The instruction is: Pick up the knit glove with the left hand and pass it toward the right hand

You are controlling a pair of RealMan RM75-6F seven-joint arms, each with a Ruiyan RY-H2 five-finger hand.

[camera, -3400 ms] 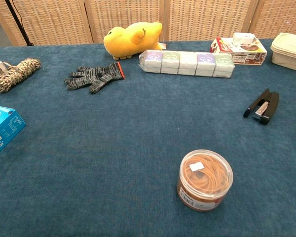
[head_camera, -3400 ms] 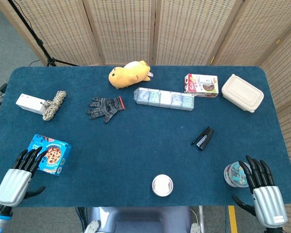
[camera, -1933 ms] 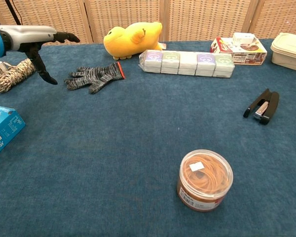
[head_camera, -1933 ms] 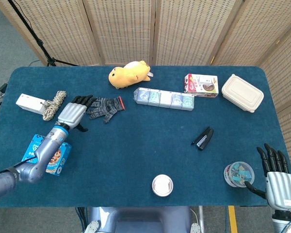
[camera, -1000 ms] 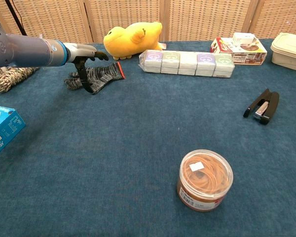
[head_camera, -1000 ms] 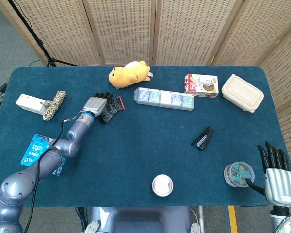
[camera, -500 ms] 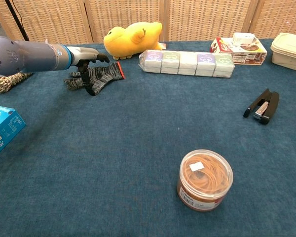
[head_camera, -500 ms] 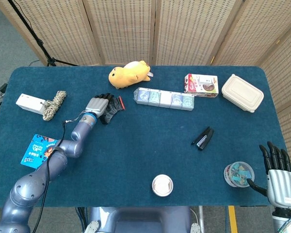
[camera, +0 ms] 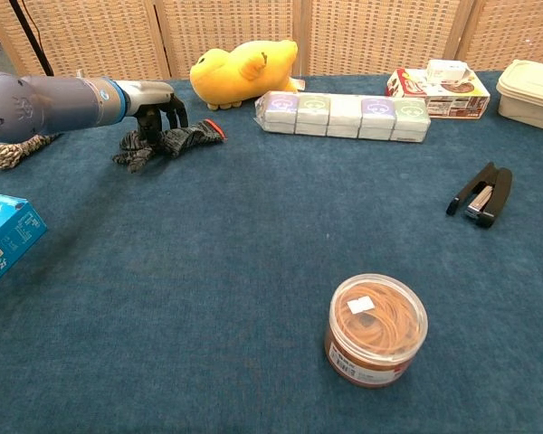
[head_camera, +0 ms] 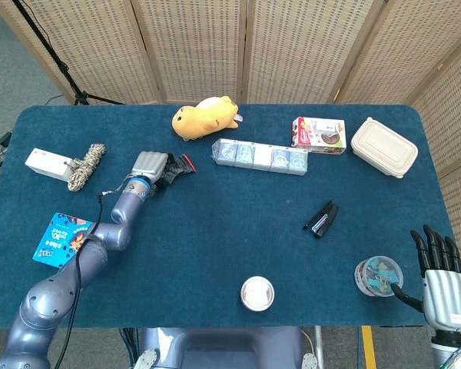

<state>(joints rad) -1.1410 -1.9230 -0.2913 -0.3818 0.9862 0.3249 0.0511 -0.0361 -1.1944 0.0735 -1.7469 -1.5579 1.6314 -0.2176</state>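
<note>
Knit glove (camera: 176, 140) bunched under left hand (camera: 154, 99); blue table (camera: 253, 235) open rightward.

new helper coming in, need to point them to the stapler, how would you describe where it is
On the dark blue cloth table, look at the robot's right half, in the open stretch in front of the row of pastel boxes. The small black stapler lies there alone, angled, with its jaws slightly apart. It is the only black, wedge-shaped thing nearby.
</note>
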